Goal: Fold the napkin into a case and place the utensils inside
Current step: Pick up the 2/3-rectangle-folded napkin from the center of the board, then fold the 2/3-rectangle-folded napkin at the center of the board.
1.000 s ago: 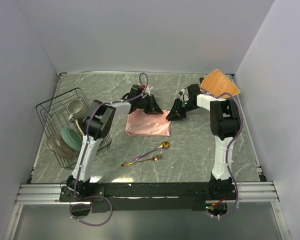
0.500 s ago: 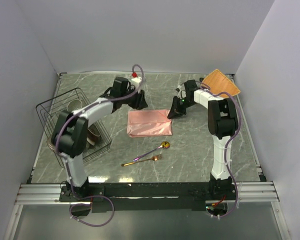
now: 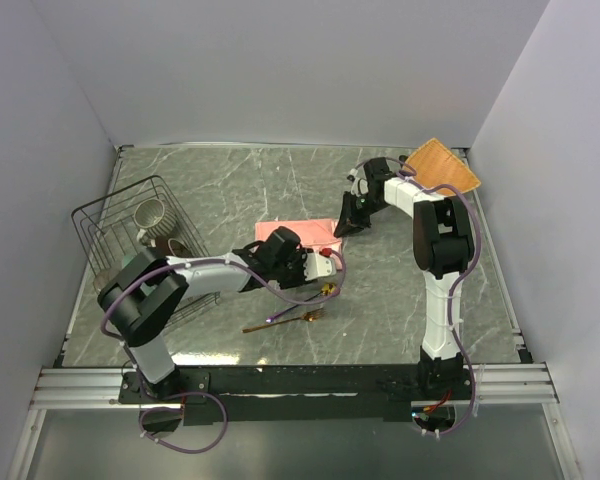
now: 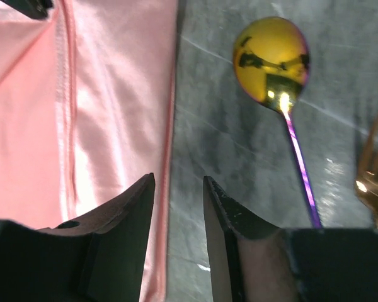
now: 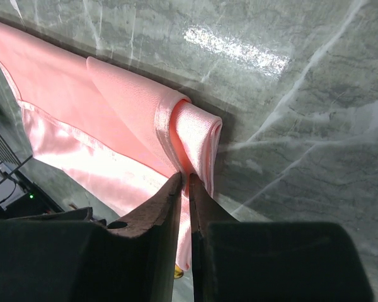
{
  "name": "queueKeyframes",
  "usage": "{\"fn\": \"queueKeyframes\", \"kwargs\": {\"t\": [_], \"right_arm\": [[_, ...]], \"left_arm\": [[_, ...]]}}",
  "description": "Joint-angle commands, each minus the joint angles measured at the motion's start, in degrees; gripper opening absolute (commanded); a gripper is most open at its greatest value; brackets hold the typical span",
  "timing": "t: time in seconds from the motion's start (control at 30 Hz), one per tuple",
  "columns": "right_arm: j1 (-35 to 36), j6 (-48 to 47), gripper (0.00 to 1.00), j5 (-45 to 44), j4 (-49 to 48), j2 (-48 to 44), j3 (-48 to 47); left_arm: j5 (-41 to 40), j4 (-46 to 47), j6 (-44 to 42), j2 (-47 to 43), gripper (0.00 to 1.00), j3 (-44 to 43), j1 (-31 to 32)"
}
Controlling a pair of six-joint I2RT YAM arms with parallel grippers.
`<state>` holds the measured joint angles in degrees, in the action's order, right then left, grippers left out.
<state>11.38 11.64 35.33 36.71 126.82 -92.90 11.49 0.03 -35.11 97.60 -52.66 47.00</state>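
The salmon-pink napkin (image 3: pixel 280 230) lies folded into a narrow layered rectangle at mid-table, partly hidden by my left arm. It also shows in the left wrist view (image 4: pixel 101 100) and the right wrist view (image 5: pixel 113 119). My right gripper (image 3: pixel 342 228) (image 5: pixel 184 177) is shut on the rolled fold at the napkin's far right corner. My left gripper (image 3: pixel 310 272) (image 4: pixel 178 182) is open and empty, low over the napkin's near edge. The gold spoon (image 3: pixel 328 290) (image 4: pixel 272 60) with its purplish handle lies just beside the left gripper. The gold fork (image 3: pixel 285 321) (image 4: pixel 373 182) lies a little farther from it.
A black wire rack (image 3: pixel 110 225) with a cup (image 3: pixel 150 213) and plates stands at the left. An orange-tan woven mat (image 3: pixel 440 165) lies in the back right corner. Grey walls close in the table on three sides.
My left arm let go of the napkin's far edge, swung out left, then came down over the napkin's near edge by the spoon. The right gripper stayed on its corner.
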Motion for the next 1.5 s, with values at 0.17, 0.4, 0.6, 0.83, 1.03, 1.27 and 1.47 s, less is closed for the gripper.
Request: {"fn": "queueKeyframes", "kwargs": {"t": [0.17, 0.4, 0.6, 0.83, 1.03, 1.27, 1.47], "right_arm": [[0.49, -3.11, 0.16, -4.66, 1.43, 2.02, -1.40], [0.40, -3.90, 0.15, -4.92, 1.87, 2.37, -1.93], [0.49, -5.31, 0.15, -5.10, 2.40, 2.11, -2.02], [0.49, -6.28, 0.15, -5.27, 2.58, 2.29, -2.02], [0.49, -6.72, 0.15, -5.36, 2.49, 2.28, -2.02], [0.66, -7.16, 0.15, -5.27, 2.84, 2.73, -2.72], [0.75, -7.42, 0.15, -5.19, 3.46, 3.34, -3.69]], "left_arm": [[-6.65, 8.93, -7.77, 6.28, 0.33, -0.86, 2.21], [-5.43, 4.82, -8.66, 6.81, 0.06, -2.17, 2.04], [1.43, -6.25, -3.74, 7.25, 0.01, -11.12, -0.95], [7.40, -11.01, -1.19, 8.13, 0.01, -17.29, -3.67], [11.53, -15.67, 1.18, 11.11, 0.01, -23.61, -7.09], [18.13, -22.52, 5.58, 18.05, 0.01, -36.08, -12.63], [18.23, -19.11, 0.22, 13.41, 0.28, -27.69, -11.77]]}}
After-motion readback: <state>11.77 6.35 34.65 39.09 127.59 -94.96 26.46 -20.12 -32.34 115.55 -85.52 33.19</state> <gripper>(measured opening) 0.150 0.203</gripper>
